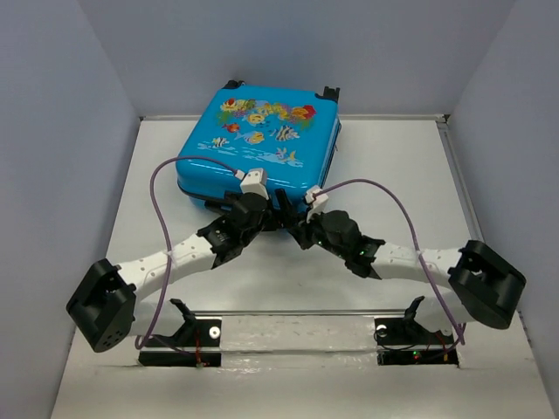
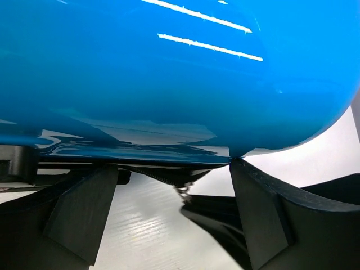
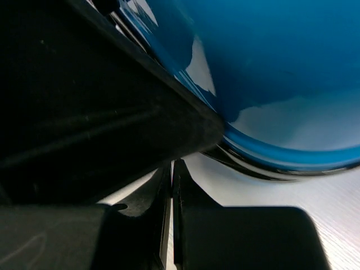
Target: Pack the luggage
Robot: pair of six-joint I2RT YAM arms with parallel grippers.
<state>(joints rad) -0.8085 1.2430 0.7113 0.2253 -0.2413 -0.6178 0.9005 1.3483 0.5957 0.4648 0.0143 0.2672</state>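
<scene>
The luggage point(image 1: 258, 144) lies flat and closed on the table, its fish-print face up. Both grippers sit at its near edge. My left gripper point(image 1: 272, 214) is open. In the left wrist view its fingers point(image 2: 79, 214) stand wide under the blue shell point(image 2: 169, 67), and the zipper pull point(image 2: 184, 190) between them meets the tips of my right gripper. My right gripper point(image 1: 297, 231) is just right of it, well above the table. In the right wrist view this gripper point(image 3: 172, 166) is shut, with nothing visible between the jaws, and the blue shell point(image 3: 270, 67) curves above it.
Grey walls enclose the white table point(image 1: 393, 166) on the left, right and back. The arms' bases point(image 1: 179, 336) stand at the near edge. Purple cables point(image 1: 162, 218) loop over both arms. The two grippers almost touch each other.
</scene>
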